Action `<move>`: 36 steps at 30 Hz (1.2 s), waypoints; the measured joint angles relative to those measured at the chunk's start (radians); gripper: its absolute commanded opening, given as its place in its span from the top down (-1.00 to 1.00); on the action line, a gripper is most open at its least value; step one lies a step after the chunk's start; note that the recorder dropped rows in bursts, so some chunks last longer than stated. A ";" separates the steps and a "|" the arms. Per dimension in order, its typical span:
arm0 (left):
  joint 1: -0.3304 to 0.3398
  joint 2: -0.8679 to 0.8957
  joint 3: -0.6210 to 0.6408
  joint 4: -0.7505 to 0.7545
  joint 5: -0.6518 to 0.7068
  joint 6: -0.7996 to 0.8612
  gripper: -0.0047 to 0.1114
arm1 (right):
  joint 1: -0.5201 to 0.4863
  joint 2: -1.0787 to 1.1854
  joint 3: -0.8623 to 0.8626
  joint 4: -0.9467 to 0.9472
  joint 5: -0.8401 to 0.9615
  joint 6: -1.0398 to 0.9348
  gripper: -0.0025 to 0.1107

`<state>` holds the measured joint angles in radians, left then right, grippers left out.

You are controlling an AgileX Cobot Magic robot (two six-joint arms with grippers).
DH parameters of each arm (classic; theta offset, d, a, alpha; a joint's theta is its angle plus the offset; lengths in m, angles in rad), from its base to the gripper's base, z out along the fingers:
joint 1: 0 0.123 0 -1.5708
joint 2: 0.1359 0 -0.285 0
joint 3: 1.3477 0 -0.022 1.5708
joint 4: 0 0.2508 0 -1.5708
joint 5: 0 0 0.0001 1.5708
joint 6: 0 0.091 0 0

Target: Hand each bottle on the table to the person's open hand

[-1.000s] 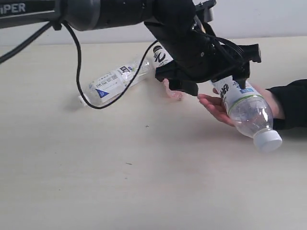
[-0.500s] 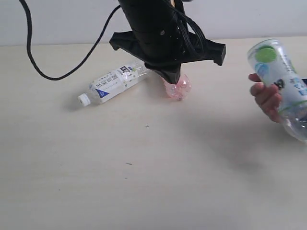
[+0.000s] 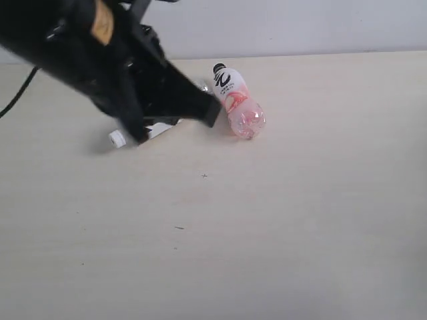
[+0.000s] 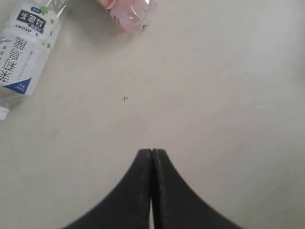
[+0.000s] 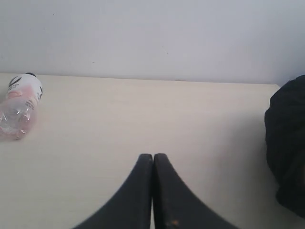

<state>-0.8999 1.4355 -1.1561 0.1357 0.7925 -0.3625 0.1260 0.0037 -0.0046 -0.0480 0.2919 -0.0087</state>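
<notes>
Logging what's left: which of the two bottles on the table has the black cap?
The pink bottle: black cap, rosy body. The other, the white-blue label bottle, has a white cap.

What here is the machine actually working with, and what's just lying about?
Part of the job:
- pink bottle
- white-blue label bottle
- table they lie on
- left pincer and right pincer, both shut and empty
(The person's hand is not in view.)

Just there:
- dark speck on the tabletop
- pale wall
- dark shape, too unclear to name
</notes>
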 measured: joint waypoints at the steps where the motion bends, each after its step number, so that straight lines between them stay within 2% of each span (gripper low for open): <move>1: 0.000 -0.047 0.056 0.000 -0.033 0.003 0.92 | 0.000 0.000 0.000 0.000 0.000 0.000 0.96; 2: 0.000 -0.133 0.156 0.007 -0.101 0.007 0.92 | 0.000 0.000 0.000 0.000 0.000 0.000 0.96; 7: 0.021 -0.456 0.504 0.022 -0.438 0.011 0.92 | 0.000 0.000 0.000 0.000 0.000 0.000 0.96; 10: 0.042 -0.572 0.615 0.023 -0.484 0.009 0.92 | 0.000 0.000 0.000 0.000 0.000 0.000 0.96; 14: 0.116 -0.723 0.760 0.030 -0.584 -0.003 0.92 | 0.000 0.000 0.000 0.000 0.000 0.000 0.96; 24: 0.246 -0.828 0.873 0.033 -0.689 -0.037 0.92 | 0.000 0.000 0.000 0.000 0.000 0.000 0.96; 36: 0.250 -0.828 0.880 0.033 -0.689 -0.034 0.92 | 0.000 0.000 0.000 0.000 0.000 0.000 0.96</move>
<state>-0.6501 0.6077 -0.2764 0.1685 0.1040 -0.3961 0.1260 0.0037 -0.0046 -0.0480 0.2919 -0.0087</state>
